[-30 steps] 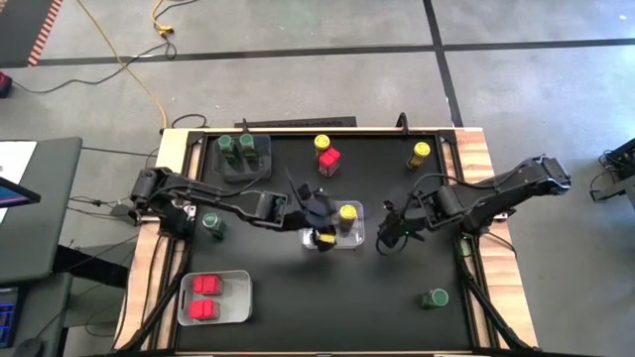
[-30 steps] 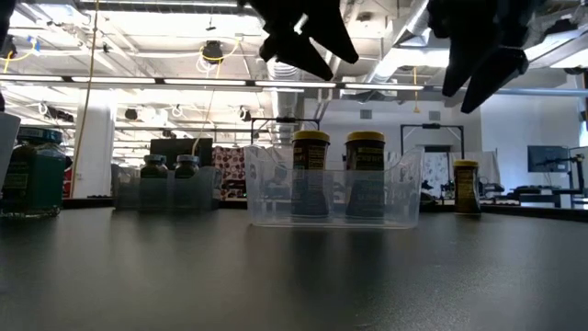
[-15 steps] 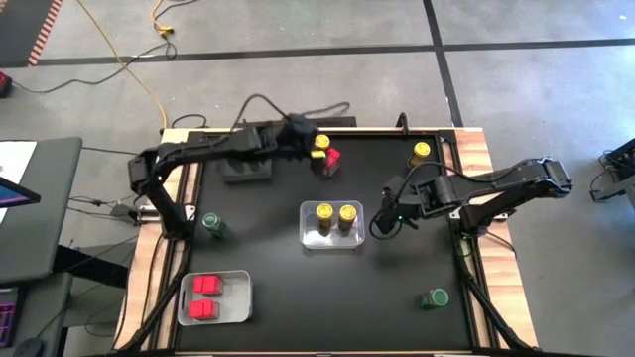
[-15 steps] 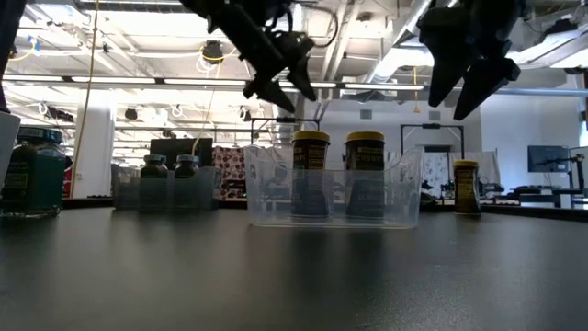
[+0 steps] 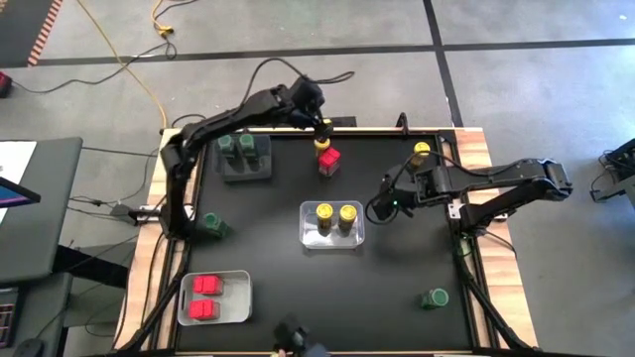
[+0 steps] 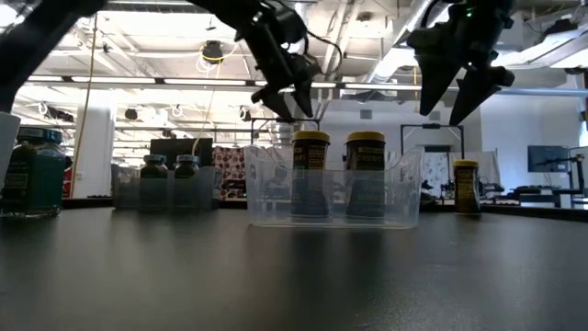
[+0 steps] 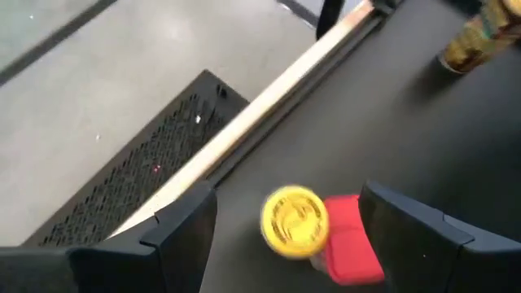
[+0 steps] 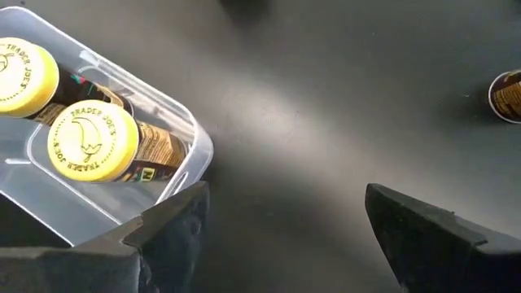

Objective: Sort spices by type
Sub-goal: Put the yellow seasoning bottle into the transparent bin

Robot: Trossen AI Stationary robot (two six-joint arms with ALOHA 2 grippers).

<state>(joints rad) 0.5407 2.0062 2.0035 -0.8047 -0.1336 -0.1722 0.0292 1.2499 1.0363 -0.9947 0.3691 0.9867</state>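
My left gripper (image 5: 319, 127) hangs open over the table's far edge. Its fingers stand either side of a yellow-lidded spice jar (image 7: 295, 220), well above it, and a red-topped jar (image 7: 350, 247) stands right beside that jar. My right gripper (image 5: 380, 210) hangs open in the air, just right of a clear bin (image 5: 304, 226) that holds two yellow-lidded jars (image 8: 81, 138). Another yellow-lidded jar (image 5: 422, 151) stands at the far right. Loose green-lidded jars stand at the left (image 5: 212, 223) and the near right (image 5: 434, 297).
A grey bin (image 5: 260, 167) at the far left holds two green-lidded jars (image 5: 236, 146). A clear bin (image 5: 238, 297) at the near left holds red-topped jars (image 5: 205, 296). The table has wooden rims along its left and right sides (image 5: 486, 188).
My left gripper has swung from above the middle clear bin toward the table's far edge, and now hangs over the yellow-lidded and red-topped jars there. My right gripper has drifted a little toward the far edge and has rolled slightly. The jars have stayed where they were.
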